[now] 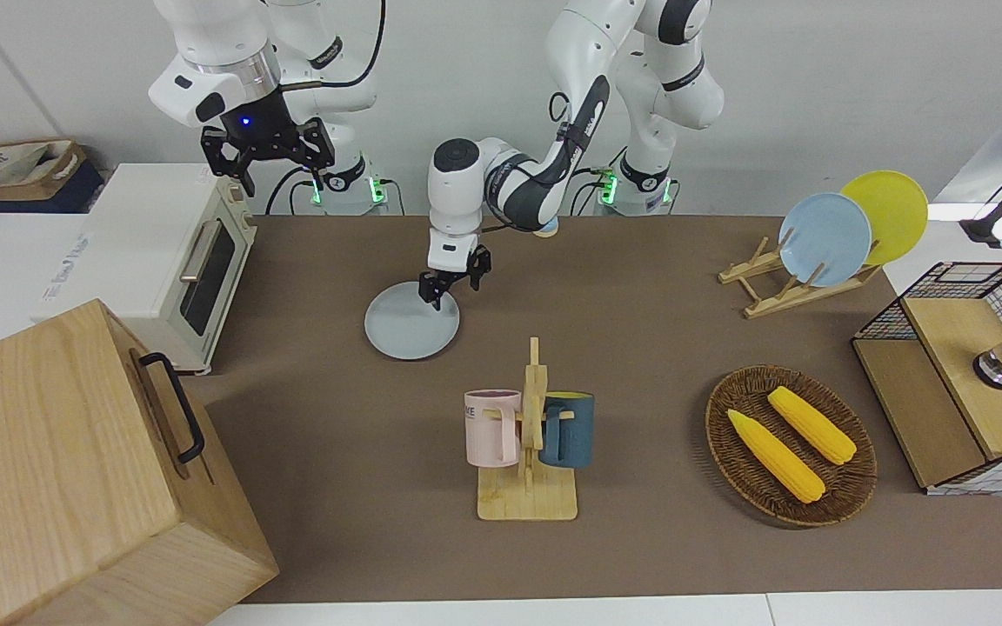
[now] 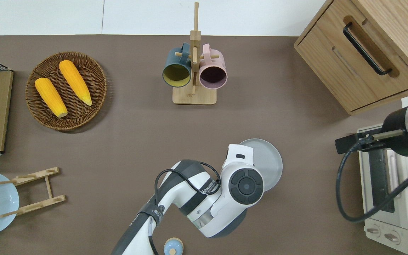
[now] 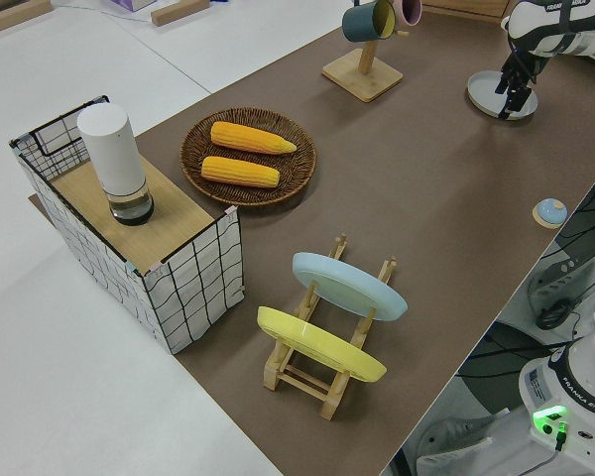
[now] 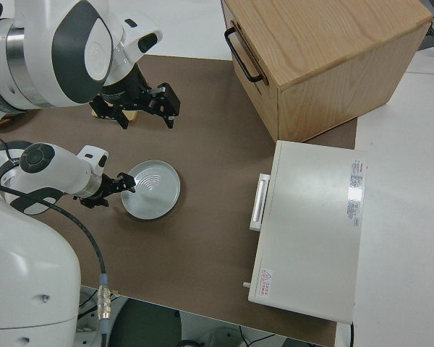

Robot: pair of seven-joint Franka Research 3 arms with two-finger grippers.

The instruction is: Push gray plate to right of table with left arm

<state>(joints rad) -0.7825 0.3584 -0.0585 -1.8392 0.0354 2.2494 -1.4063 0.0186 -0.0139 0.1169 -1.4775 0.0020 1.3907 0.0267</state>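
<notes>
Above the gray plate's (image 1: 411, 324) robot-side rim, left end effector (image 1: 453, 285) is moving, fingers apart; plate is lying midway along the counter (image 1: 640, 539), toaster oven (image 1: 175, 261) toward the right arm's end.

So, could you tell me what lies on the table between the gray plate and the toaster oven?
Nothing: the overhead view shows bare table between the gray plate and the toaster oven.
</notes>
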